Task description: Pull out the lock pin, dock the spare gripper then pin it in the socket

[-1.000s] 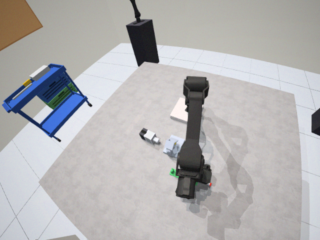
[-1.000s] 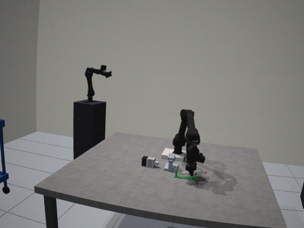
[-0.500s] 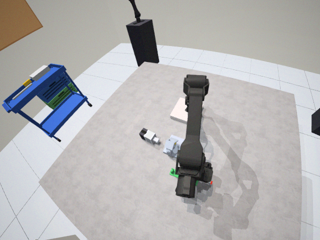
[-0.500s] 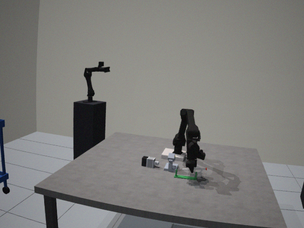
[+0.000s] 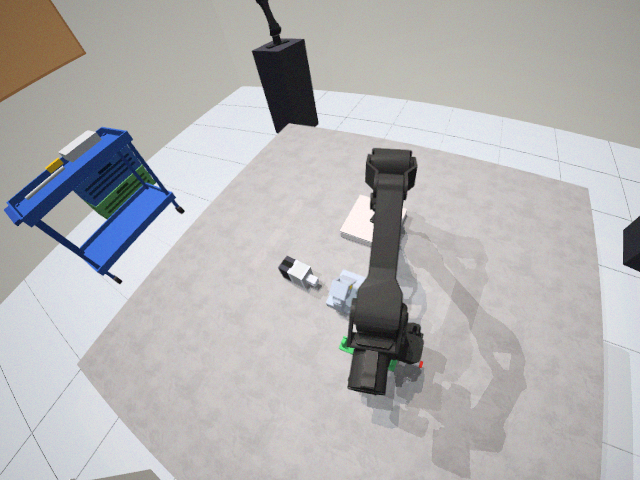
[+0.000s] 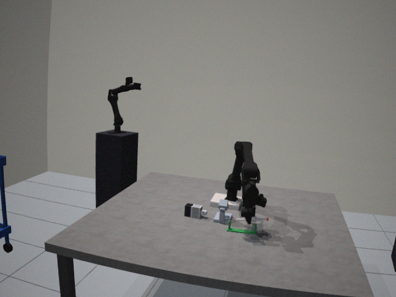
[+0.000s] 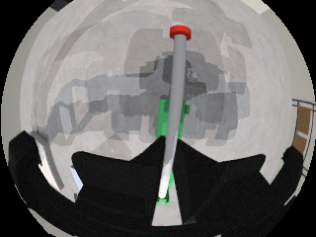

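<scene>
My gripper (image 6: pixel 249 221) (image 7: pixel 167 140) is shut on the lock pin (image 6: pixel 262 219) (image 7: pixel 178 79), a grey rod with a red head. The pin is roughly level, just above the posts of the green cradle (image 5: pixel 345 345) (image 6: pixel 241 231) (image 7: pixel 162 118); its head points away from the mount. In the top view the arm hides the fingertips and most of the pin. The pale blue mount (image 5: pixel 340 290) (image 6: pixel 222 216) stands left of the gripper, partly behind the arm in that view; no pin shows in it. The spare gripper (image 5: pixel 299 272) (image 6: pixel 196 211), black and white, lies left of the mount, its spigot towards it.
A pale flat block (image 5: pixel 356 222) (image 6: pixel 216 201) lies by the arm's base, behind the mount. The cradle is directly below the gripper, with the mount close by. A blue cart (image 5: pixel 129 222) and a black pedestal (image 5: pixel 286 85) (image 6: pixel 116 166) stand beyond the table.
</scene>
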